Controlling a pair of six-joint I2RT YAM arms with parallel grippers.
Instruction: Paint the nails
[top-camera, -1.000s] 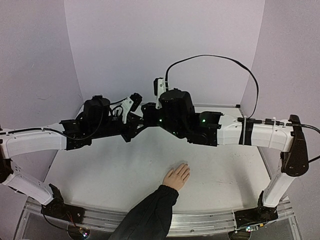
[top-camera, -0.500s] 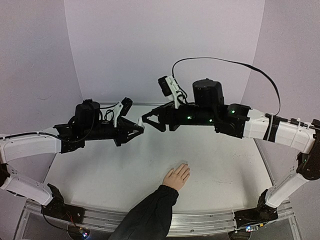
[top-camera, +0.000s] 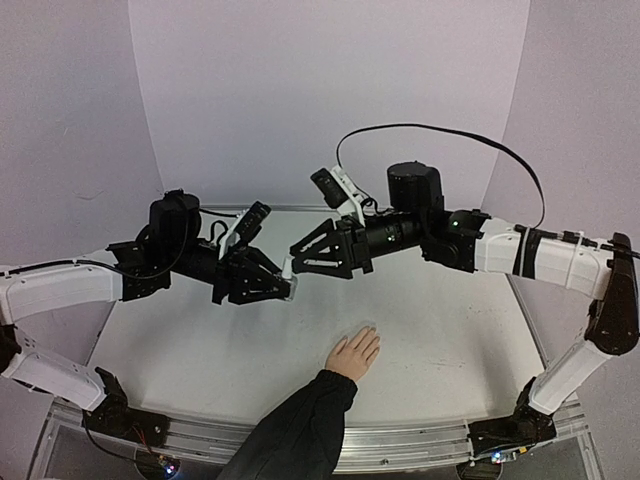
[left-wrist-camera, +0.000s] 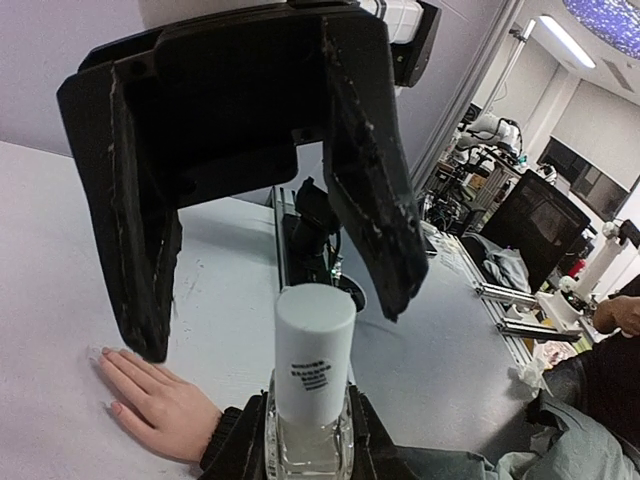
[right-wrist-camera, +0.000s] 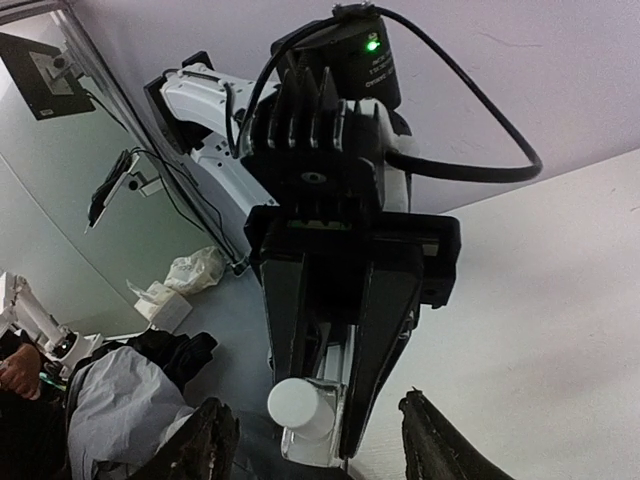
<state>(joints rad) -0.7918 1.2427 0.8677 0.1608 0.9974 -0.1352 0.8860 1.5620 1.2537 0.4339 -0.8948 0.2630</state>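
The white table (top-camera: 455, 345) bears a light-skinned human hand (top-camera: 353, 354) lying flat, palm down, near the middle of the near edge. Its fingers point far-right, showing small pale nails (left-wrist-camera: 96, 352). Its dark sleeve (top-camera: 295, 430) crosses that edge.

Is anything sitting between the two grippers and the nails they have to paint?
Nothing visible does. The hand lies flat on the table, nails uncovered, only open air up to both arms. The left gripper is shut on the bottle; the right gripper is open at its cap.
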